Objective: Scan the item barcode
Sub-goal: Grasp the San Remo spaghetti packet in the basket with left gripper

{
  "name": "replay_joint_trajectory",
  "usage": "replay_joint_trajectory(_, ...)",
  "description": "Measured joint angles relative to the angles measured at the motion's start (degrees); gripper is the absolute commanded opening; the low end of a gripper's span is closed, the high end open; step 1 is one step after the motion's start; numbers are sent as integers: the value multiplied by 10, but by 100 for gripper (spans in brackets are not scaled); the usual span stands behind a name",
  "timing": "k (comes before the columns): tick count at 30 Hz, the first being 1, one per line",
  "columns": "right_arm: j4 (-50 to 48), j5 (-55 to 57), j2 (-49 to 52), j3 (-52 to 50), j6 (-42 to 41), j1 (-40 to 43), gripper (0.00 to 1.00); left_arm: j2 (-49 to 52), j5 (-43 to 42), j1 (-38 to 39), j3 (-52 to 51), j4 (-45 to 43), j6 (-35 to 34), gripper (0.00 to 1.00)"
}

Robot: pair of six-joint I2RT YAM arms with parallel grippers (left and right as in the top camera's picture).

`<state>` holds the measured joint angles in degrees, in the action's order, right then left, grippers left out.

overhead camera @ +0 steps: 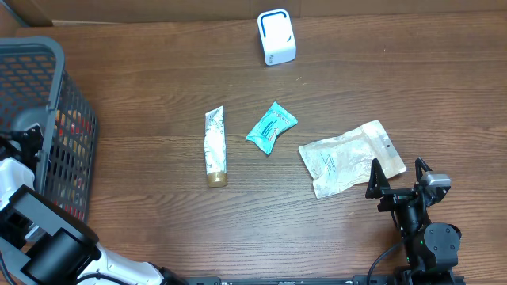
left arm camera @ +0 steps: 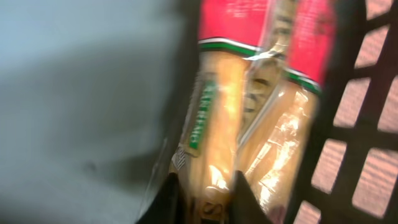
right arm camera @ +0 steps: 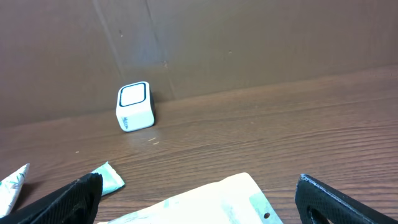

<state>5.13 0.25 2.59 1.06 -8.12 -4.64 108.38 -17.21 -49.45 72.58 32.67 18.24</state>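
Left hand (left arm camera: 208, 202) is down in the basket (overhead camera: 47, 55), clamped on a red-and-orange snack pack (left arm camera: 217, 124). Right hand (overhead camera: 397, 170) sits wide open by the white pouch (overhead camera: 348, 157) on the tabletop (overhead camera: 142, 95), empty.

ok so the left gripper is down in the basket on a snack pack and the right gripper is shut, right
Not quite: the right gripper is open, not shut. The right wrist view shows its fingers spread wide either side of the white pouch. The left gripper is in the basket, closed on the snack pack.
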Motion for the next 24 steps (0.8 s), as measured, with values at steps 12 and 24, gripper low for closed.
replay_joint_trajectory(12, 0, 0, 0, 0, 0, 0, 100, 24, 15, 7, 88, 96, 10, 4)
replay_joint_trajectory(24, 0, 0, 0, 0, 0, 0, 100, 29, 107, 12, 249, 202, -20, 35)
